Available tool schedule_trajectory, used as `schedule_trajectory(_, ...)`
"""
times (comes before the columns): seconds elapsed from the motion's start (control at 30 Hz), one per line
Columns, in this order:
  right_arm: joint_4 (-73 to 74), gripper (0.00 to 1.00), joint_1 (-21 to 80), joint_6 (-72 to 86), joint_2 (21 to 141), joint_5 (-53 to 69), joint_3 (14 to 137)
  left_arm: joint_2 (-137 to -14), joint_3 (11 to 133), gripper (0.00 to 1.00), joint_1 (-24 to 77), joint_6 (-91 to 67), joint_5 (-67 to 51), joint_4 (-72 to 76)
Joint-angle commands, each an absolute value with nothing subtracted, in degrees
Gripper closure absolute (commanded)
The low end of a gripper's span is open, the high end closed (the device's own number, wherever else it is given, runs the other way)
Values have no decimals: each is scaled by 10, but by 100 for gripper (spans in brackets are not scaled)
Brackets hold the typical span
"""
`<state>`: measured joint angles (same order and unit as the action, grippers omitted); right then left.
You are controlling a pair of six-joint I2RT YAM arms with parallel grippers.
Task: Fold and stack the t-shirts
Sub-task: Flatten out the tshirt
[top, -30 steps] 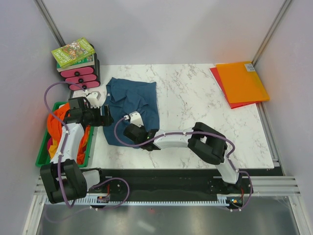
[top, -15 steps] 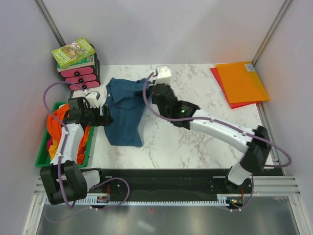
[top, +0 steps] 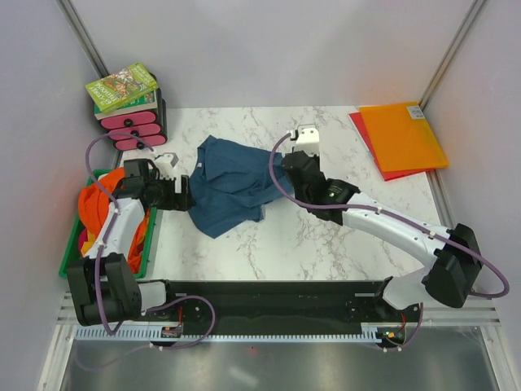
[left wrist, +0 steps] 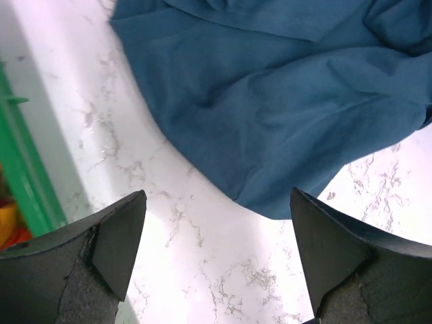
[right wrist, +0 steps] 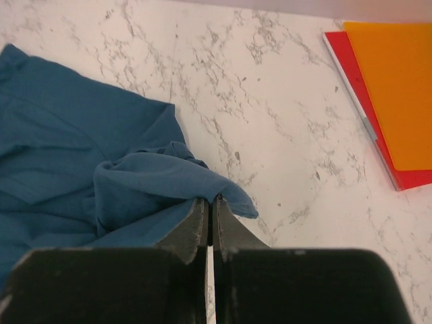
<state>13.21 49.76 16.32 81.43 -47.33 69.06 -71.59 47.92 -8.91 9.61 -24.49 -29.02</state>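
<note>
A dark teal-blue t-shirt [top: 232,183] lies crumpled on the marble table, left of centre. My right gripper [top: 281,173] is shut on a fold of its right edge; in the right wrist view the cloth [right wrist: 148,179] bunches over the closed fingers [right wrist: 210,206]. My left gripper [top: 186,198] is open and empty just left of the shirt's near-left edge; in the left wrist view the shirt [left wrist: 283,101] lies beyond the spread fingers [left wrist: 216,263]. Orange t-shirts [top: 102,204] with yellow and red bits are heaped in a green bin at the left.
The green bin [top: 73,265] stands on the table, at its left edge. A book on a stack of pink-and-black holders [top: 130,106] stands at the back left. Flat orange and red plastic folders [top: 400,137] lie at the back right, also in the right wrist view [right wrist: 395,88].
My right arm swung from the shirt's near edge toward the back and then right, pulling the blue shirt rightward with it. My left gripper barely moved beside the shirt.
</note>
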Motion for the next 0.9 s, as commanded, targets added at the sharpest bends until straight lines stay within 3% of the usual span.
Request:
schedule_trajectory(0.0, 131, 100, 494, 189, 820, -477, 682, -722, 497, 7, -25, 157, -251, -306)
schedule_trajectory(0.33, 124, 100, 491, 195, 866, -462, 696, -719, 490, 9, 156, 225, -235, -307)
schedule_trajectory(0.57, 118, 100, 490, 203, 881, -459, 692, -808, 479, 15, 192, 254, -150, -302)
schedule_trajectory(0.77, 115, 100, 488, 206, 885, -459, 686, -836, 471, 22, 192, 262, -156, -302)
schedule_trajectory(0.87, 113, 100, 484, 206, 884, -459, 679, -833, 462, 32, 195, 266, -168, -302)
